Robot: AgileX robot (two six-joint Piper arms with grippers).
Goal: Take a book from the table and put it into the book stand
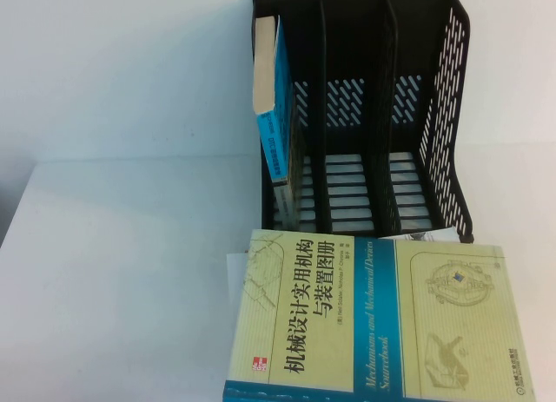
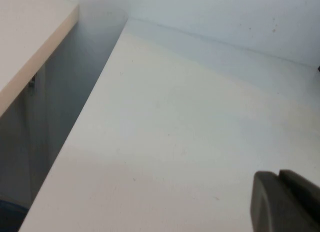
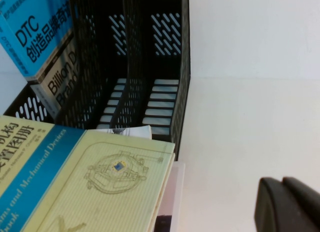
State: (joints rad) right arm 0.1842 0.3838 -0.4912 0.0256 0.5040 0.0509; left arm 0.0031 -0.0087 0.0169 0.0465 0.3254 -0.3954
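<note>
Books on inspection: two. Nearest the robot, one large pale yellow-green book [image 1: 373,319] with a blue band lies flat, cover up, on the plain white tabletop [image 1: 113,272], just in front of the stand; loose white paper [image 1: 233,270] shows from beneath its edges. Beyond it stands one black plastic three-compartment book stand [image 1: 447,133] with slotted back and base and perforated side wall. One thick blue-and-grey book printed "DTC" [image 1: 276,107] stands upright in the stand's leftmost compartment, page edges facing up, its top rising above the stand's low front. The middle and right compartments hold no book.

Grippers: two, neither visible from the high camera. The left gripper [image 2: 287,202] shows only as a dark finger edge above bare tabletop at the table's left side; it is closed. The right gripper [image 3: 290,204] shows likewise, over bare tabletop to the right of the stand and the yellow-green book; it is closed too.
</note>
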